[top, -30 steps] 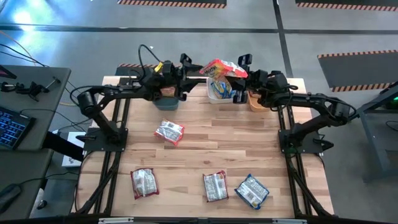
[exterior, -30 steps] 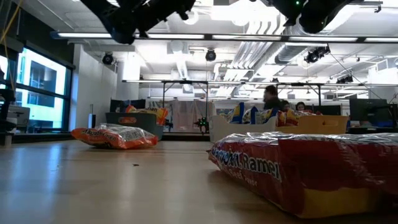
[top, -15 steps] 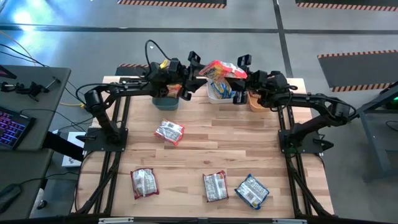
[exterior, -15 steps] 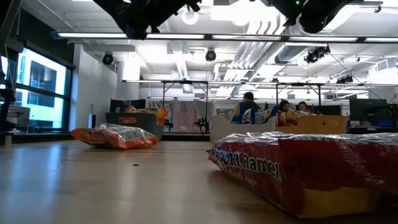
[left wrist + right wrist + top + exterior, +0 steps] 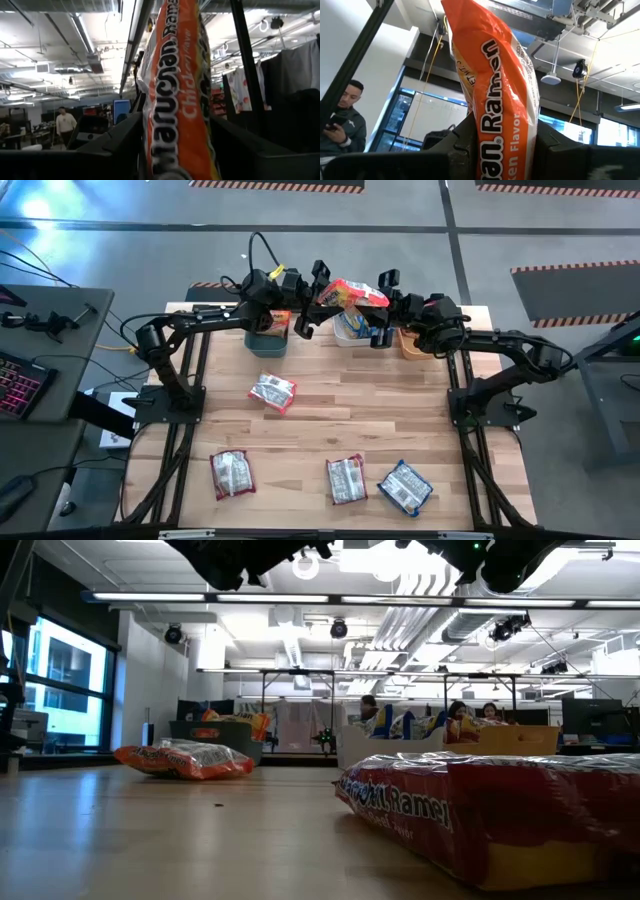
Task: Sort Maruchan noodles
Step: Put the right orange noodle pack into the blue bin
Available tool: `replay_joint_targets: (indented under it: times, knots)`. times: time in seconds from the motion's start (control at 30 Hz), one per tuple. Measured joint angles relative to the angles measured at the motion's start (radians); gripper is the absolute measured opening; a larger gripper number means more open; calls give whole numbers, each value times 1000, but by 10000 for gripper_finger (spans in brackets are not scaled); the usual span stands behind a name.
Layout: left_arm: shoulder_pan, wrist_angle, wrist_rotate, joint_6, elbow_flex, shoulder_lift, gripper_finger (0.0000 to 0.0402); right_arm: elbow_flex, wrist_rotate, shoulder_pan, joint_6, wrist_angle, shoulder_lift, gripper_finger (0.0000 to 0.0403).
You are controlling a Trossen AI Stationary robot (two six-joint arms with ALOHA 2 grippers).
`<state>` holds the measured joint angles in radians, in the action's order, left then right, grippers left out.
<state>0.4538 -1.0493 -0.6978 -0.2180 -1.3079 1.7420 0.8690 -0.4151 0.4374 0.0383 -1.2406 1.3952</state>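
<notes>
Aloft, orange packet (image 5: 352,291) between both tools

A wooden table (image 5: 330,425) carries three bins along its far edge: a teal bin (image 5: 266,341), a white bin (image 5: 352,332) and an orange bin (image 5: 412,346). A keyboard (image 5: 18,385) lies on the desk (image 5: 60,315) beside it. A person (image 5: 342,122) stands in the room beyond.

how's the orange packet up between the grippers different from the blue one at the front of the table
The orange packet is in the air at the back, above the bins, between both grippers; the blue packet lies flat on the table, untouched. Orange shows its printed front; blue sits skewed beside a red packet. Both are ramen packets.
</notes>
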Motion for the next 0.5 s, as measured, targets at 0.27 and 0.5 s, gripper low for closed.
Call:
replay_joint_targets:
  times: [0.27, 0.5]
  knots:
    - [15, 21, -46, 17, -10, 0, 126, 0, 11, -1, 23, 39, -2, 90]
    - [63, 26, -119, -69, -11, -4, 125, -1, 76, -10, 42, 70, 0, 147]
